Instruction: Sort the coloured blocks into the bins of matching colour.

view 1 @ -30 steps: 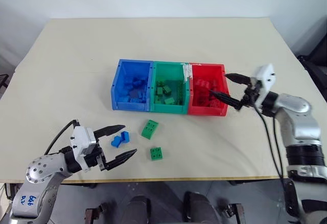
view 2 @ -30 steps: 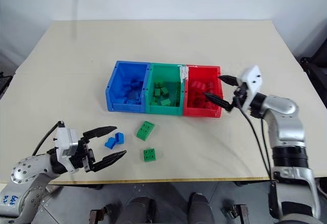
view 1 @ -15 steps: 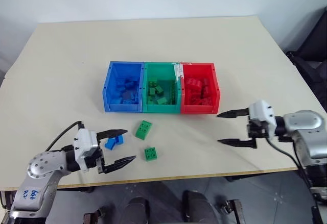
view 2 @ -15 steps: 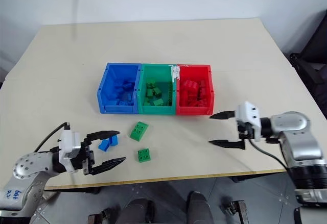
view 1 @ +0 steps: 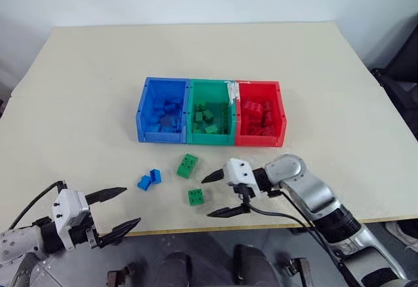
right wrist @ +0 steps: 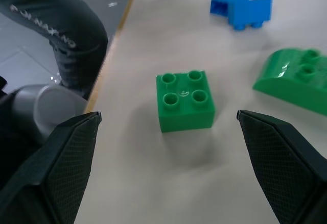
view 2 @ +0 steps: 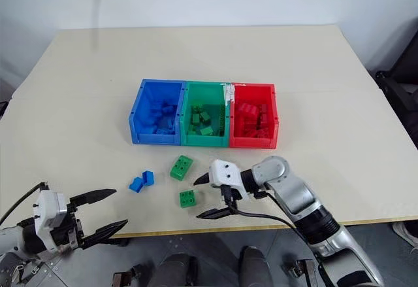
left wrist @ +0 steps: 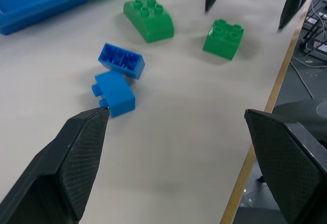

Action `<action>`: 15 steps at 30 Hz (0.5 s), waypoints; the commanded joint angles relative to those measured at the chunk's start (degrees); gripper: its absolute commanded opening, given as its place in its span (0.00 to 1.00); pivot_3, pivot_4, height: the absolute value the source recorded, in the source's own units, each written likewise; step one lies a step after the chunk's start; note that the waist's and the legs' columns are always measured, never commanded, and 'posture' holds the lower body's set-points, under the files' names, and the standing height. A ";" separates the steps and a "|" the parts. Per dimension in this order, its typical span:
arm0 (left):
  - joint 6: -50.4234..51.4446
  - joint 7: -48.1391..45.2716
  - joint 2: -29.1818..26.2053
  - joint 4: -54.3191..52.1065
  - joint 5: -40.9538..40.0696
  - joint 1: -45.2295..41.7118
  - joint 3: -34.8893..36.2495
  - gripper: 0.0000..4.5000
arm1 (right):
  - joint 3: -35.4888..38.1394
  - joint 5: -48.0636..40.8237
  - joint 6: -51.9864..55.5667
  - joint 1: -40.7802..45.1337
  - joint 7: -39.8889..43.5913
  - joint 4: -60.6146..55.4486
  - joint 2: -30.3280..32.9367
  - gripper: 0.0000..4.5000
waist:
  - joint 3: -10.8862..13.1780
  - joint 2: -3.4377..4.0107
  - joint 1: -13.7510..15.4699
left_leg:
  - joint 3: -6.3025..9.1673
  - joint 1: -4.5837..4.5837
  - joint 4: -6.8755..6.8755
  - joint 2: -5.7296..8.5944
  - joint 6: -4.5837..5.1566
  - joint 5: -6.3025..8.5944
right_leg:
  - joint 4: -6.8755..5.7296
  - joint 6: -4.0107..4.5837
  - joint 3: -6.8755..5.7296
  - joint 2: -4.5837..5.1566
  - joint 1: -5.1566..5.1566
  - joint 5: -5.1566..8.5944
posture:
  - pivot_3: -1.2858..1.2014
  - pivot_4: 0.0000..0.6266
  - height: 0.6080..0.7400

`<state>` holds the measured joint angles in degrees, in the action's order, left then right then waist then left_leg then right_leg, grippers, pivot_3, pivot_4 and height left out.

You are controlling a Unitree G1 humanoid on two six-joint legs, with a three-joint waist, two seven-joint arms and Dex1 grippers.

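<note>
**Op:** Blocks were still out on the table (view 1: 78,78): a square green block (view 1: 196,197) near the front edge, a rounded green block (view 1: 187,165) just beyond it, and two blue blocks (view 1: 149,179) touching each other to the left. The row of bins (view 1: 210,138) sat farther back, blue on the left, green in the middle, red on the right, each already holding blocks of its colour.

**Tech:** And the grippers?

**Op:** The right gripper (view 1: 219,195) had its fingers wide apart, empty, level with the square green block and just to its right, pointing left at it. The left gripper (view 1: 116,208) was spread as well, holding nothing, near the table's front-left edge (well short of the blue pair).

**Tech:** So the square green one looked like the pick?

**Op:** I'd judge so. To do it well, the right gripper needed to straddle the block squarely across its flat sides, low enough to clear the studs, and close without nudging it toward the rounded one.
</note>
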<state>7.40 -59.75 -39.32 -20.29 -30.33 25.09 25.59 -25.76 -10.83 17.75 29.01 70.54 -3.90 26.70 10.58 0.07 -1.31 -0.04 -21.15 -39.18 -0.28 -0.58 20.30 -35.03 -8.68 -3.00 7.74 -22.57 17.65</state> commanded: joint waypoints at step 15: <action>2.66 2.61 0.73 -5.27 -3.08 -3.41 -0.96 1.00 | 1.80 -1.26 0.30 0.80 -1.36 0.39 -2.36 0.32 | 0.00 0.00 -0.25 | -0.02 -0.01 0.02 -0.05 -0.03 0.03 | -0.03 0.02 -0.01 -0.08 -0.03 0.01 | 0.52 0.24 1.00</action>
<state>10.06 -57.45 -38.89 -23.93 -31.96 21.85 24.25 -26.10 -10.25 18.94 30.03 68.50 -2.01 24.11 10.58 0.06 -1.56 -0.06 -21.16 -39.16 -0.33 -0.61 20.33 -35.05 -8.66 -3.01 7.66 -22.60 17.67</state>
